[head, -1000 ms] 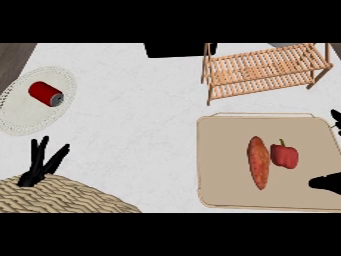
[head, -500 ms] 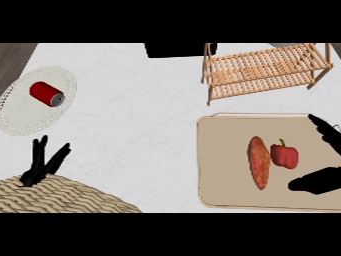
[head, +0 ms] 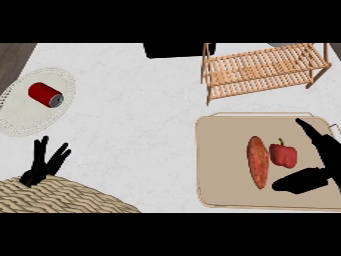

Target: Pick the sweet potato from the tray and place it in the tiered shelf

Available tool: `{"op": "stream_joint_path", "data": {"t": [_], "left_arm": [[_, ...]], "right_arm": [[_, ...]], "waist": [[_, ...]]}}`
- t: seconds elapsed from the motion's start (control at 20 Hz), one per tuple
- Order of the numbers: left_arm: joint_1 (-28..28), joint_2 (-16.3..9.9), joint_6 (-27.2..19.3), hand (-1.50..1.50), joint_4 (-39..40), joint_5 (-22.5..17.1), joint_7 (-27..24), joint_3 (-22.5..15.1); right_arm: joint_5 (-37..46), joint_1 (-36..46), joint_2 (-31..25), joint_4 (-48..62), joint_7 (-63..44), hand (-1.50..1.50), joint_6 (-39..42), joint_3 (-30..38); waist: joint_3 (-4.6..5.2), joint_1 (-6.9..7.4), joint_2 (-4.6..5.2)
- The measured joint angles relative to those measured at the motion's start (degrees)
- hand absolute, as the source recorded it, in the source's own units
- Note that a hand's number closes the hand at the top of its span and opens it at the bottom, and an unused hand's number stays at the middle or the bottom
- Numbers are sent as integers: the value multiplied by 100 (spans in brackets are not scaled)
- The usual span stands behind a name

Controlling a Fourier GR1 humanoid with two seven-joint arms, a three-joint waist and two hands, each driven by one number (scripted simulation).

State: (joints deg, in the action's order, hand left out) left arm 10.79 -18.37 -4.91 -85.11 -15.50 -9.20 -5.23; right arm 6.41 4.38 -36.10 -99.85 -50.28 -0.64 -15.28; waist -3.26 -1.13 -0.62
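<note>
Head view, looking steeply down on a pale marbled counter (head: 143, 130).

Right side: a beige tray (head: 217, 165) lies flat on the counter. On it rests the sweet potato (head: 258, 161), orange-brown, lengthwise up and down the view, roughly mid-tray. Just to its right lies a red bell pepper (head: 283, 154) with a green stem; the two look very close, and contact cannot be confirmed.

The right hand (head: 334, 159) is over the right part of the tray, entering from the lower right. Its fingers (head: 311, 131) extend straight toward the upper left, above and to the right of the pepper. Its thumb (head: 300, 180) points left, below the pepper, its tip near the lower end of the sweet potato. The hand is spread and grasps nothing; the pepper lies in the gap between thumb and fingers.

Upper right: a wooden slatted tiered shelf (head: 265, 70) stands on the counter, beyond the tray and apart from it. The sweet potato is not in it.

Upper left: a white lacy plate (head: 19, 115) carries a red can (head: 46, 94) lying on its side.

Lower left: the left hand (head: 44, 162) rests with fingers straight and pointing up, released, holding nothing, at the edge of a woven wicker mat (head: 47, 197).

A dark object (head: 177, 50) sits at the counter's far edge, beside the shelf.
</note>
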Motion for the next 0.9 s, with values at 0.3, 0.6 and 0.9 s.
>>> {"op": "stream_joint_path", "data": {"t": [0.3, 0.6, 0.9], "left_arm": [[-45, -39, -6, 0, 4, -47, 213, -50], [-94, -66, 24, 0, 31, -98, 361, -84], [-115, -92, 19, 0, 35, -118, 514, -111]], "right_arm": [[371, 105, 283, 172, -217, -150, -193, -287], [827, 231, 491, 501, -363, -150, -330, -528], [1138, 347, 674, 818, -284, -150, -483, -609]], "waist": [[5, 23, 7], [8, 52, 7], [10, 54, 5]]}}
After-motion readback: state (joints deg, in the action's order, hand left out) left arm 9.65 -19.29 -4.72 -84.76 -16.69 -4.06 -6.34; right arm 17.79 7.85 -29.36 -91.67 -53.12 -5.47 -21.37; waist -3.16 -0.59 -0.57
